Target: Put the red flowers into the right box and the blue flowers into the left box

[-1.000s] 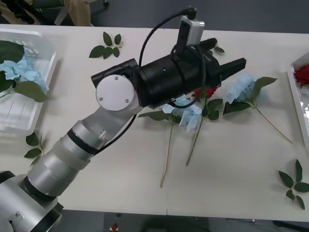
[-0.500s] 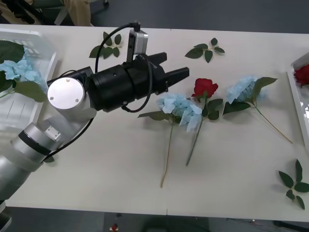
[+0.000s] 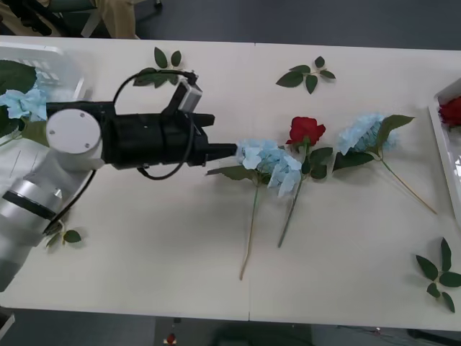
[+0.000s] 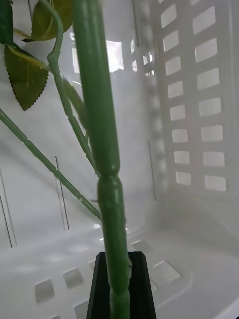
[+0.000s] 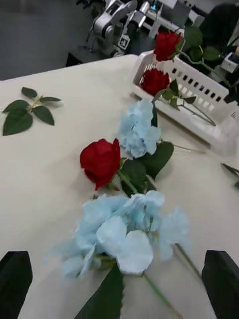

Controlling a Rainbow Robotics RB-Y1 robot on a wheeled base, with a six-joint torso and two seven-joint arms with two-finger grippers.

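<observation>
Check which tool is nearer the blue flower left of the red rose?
Left. The left tool sits open right at that blue flower; the right tool is inside the right box, holding a green stem.

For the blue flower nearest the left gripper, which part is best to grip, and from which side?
Probably the bloom end. The blue flower lies flat on the table, head toward the open left gripper, thin stem trailing toward the robot. The red flower sits close on its right, so coming from the robot's left, fingers straddling the cluster where leaf meets stem, looks safest.
</observation>
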